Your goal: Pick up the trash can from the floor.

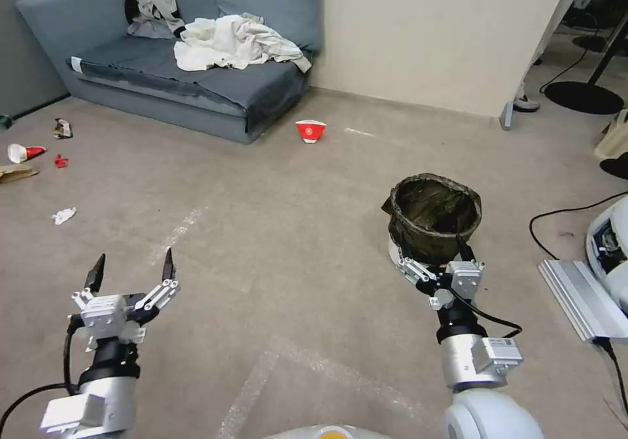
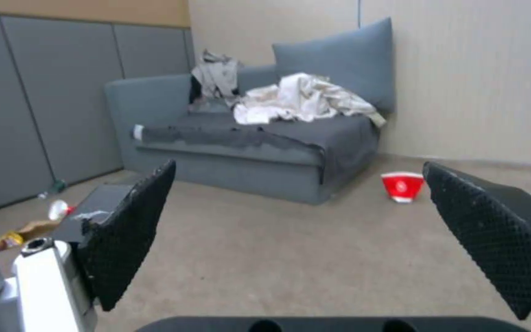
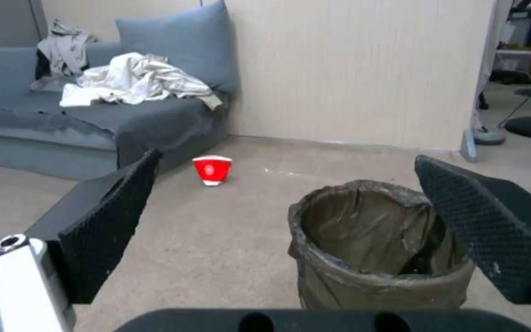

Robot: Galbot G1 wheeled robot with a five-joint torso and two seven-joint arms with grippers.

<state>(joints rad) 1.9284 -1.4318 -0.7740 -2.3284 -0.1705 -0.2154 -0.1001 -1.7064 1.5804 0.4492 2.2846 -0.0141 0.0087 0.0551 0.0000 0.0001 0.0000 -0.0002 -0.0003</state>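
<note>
my right pincer (image 1: 435, 256), jaws spread wide, hovers at the near rim of the trash can (image 1: 433, 218), which stands upright on the floor (image 1: 275, 229). best to straddle the rim wall, one jaw inside the bag. left pincer (image 1: 132, 270), also wide, waits well apart from the can.

Open floor (image 1: 281, 229) is lying all around the trash can (image 1: 434, 216); only the right claw (image 1: 437, 256), spread wide, is crowding its near side, and a silver rail (image 1: 579, 298) is lying well to its right.
</note>
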